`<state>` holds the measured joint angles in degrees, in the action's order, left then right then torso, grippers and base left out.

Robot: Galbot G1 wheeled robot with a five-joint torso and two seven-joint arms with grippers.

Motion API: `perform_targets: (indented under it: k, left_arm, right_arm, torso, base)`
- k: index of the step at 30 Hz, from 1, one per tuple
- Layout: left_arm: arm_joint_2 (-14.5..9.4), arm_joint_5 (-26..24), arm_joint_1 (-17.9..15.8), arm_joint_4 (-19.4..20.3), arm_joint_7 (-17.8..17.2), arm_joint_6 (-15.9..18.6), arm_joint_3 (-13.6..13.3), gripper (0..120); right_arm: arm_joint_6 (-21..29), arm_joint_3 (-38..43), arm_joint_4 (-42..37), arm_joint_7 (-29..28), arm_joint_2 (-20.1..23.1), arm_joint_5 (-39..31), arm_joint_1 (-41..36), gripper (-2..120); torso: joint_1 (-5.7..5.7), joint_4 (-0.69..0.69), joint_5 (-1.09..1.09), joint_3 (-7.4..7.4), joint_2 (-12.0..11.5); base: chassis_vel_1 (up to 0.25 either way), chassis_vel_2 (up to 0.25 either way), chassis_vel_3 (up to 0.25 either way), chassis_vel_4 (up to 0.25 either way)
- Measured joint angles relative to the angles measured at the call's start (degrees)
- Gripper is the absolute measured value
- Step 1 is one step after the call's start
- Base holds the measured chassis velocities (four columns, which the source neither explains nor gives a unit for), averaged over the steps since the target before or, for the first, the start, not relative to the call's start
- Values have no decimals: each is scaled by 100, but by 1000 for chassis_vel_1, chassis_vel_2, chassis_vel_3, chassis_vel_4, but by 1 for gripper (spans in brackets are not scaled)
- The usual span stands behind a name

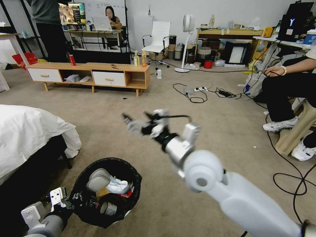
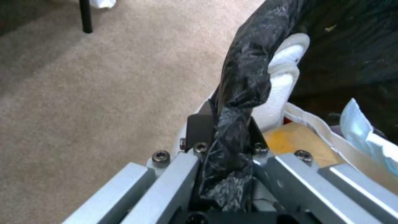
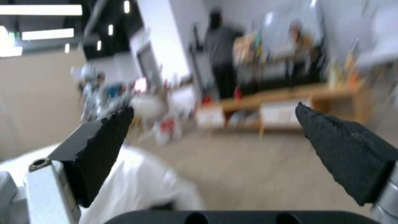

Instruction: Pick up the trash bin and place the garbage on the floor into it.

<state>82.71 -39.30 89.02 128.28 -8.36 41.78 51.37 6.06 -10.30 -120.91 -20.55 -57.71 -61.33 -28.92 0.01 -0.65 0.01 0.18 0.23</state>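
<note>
1. Black crinkled plastic lines the trash bin (image 1: 105,192), which sits low at the robot's left beside a white-sheeted bed (image 1: 29,135); the bin looks light and thin-walled, its liner slippery, so the rolled rim is the sound place to hold it.
2. Inside the bin lie a crumpled white tissue (image 1: 117,185), a dented can (image 1: 108,208) and what appears to be brown paper, though the pile is too jumbled to sort fully.
3. Clamped on that rim, the left gripper (image 2: 226,146) pinches bag and wall together between its fingers, one inside the bin and one outside.
4. Beige carpet, the floor (image 1: 184,98), spreads around the bin, with no loose garbage evident on the stretch just ahead.
5. Raised over the carpet in front of the robot, the right gripper (image 1: 130,122) hangs with its dark pads (image 3: 104,149) spread wide and nothing between them.
6. Beyond stands a low wooden cabinet (image 1: 89,74), bottles on its top.
</note>
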Motion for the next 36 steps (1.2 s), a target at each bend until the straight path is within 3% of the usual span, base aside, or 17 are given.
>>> perform_targets:
  k: [1, 5, 11, 18, 20, 28, 30, 32, 33, 34, 36]
  left_arm:
    - [32, 56, 36, 30, 26, -20, 38, 2]
    - [69, 122, 73, 78, 43, -33, 78, 2]
    - [182, 343, 201, 218, 120, -69, 173, 2]
    - [348, 643, 366, 386, 224, -153, 303, 2]
    - [390, 749, 381, 447, 238, -179, 304, 2]
    - [402, 844, 419, 492, 275, -222, 260, 2]
    - [407, 873, 431, 501, 291, -244, 246, 2]
    - [424, 988, 451, 514, 340, -294, 186, 2]
    - [424, 988, 451, 514, 340, -294, 186, 2]
    - [429, 1047, 449, 514, 353, -321, 158, 2]
    - [430, 1069, 439, 514, 355, -335, 141, 2]
  right_arm:
    - [-296, 243, 5, 183, 57, 219, -122, 99]
    - [-571, 657, -13, 379, 108, 411, -329, 99]
    - [-1002, 2179, -212, 666, 238, 1210, -1194, 99]
    - [-887, 2920, -480, 545, 134, 2158, -1829, 99]
    - [-616, 3509, -782, 419, 84, 2767, -2419, 99]
    - [-542, 4448, -1161, 218, 88, 3463, -3981, 100]
    - [-620, 4679, -1222, 200, 1, 3680, -4408, 100]
    - [-792, 5196, -1452, 204, -443, 4299, -5201, 100]
    - [-792, 5196, -1452, 204, -443, 4299, -5201, 100]
    - [-902, 5399, -1562, 206, -781, 4690, -5559, 100]
    - [-949, 5512, -1620, 189, -1027, 4950, -5809, 100]
  torso:
    - [0, 2, 0, 0, 0]
    - [0, 5, 0, 0, 0]
    - [0, 1, -1, 0, 0]
    - [0, 8, 0, 0, 0]
    - [0, 4, -2, 0, 0]
    - [0, 1, 0, -1, 0]
    - [0, 1, 0, -1, 0]
    - [-1, 4, -2, -1, 0]
    - [-1, 4, -2, -1, 0]
    - [-1, 2, -2, -1, 0]
    - [0, 3, -1, -1, 0]
  base:
    - [0, 0, 0, 0]
    - [0, 0, 0, 0]
    - [0, 0, 0, 0]
    - [0, 0, 0, 0]
    - [0, 0, 0, 0]
    - [0, 0, 0, 0]
    - [0, 0, 0, 0]
    - [0, 0, 0, 0]
    - [0, 0, 0, 0]
    - [0, 0, 0, 0]
    - [0, 0, 0, 0]
